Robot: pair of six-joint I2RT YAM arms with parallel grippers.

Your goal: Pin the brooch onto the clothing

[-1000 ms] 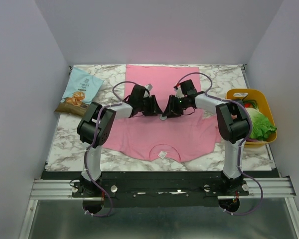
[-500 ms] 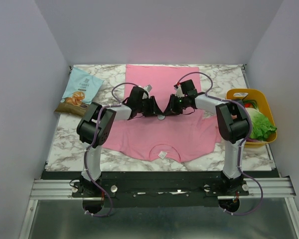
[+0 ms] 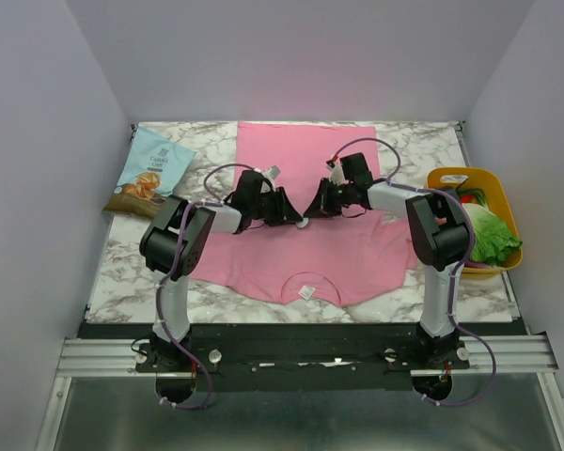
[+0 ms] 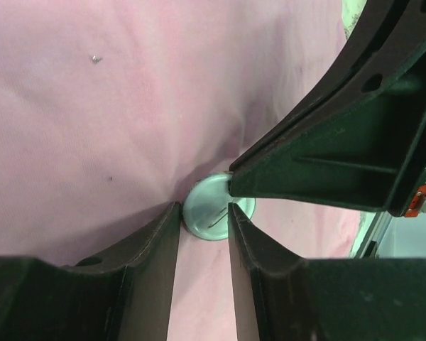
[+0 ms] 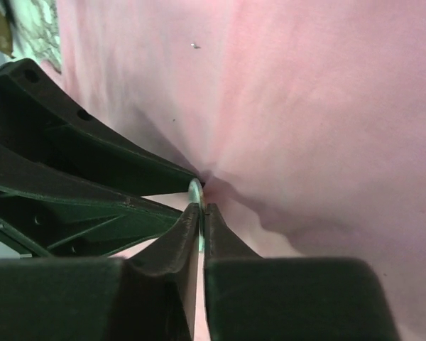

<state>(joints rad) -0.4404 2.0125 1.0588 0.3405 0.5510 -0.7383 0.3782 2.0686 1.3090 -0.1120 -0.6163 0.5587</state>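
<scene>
One brooch [image 4: 214, 201] on the clothing [image 4: 92, 128], right gripper [image 5: 201, 208] tight on its rim, left gripper [image 4: 203, 212] parted, seemingly empty, alongside.

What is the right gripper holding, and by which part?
The brooch, pinched near its rim across both flat faces by the right gripper.

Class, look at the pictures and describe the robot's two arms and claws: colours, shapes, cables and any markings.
The left arm and right arm have light grey links joined by chunky black housings, with purple cables looping alongside each. The left claw and right claw are black, each with two tapered fingers. An orange-red tag shows on the right claw's body.
</scene>
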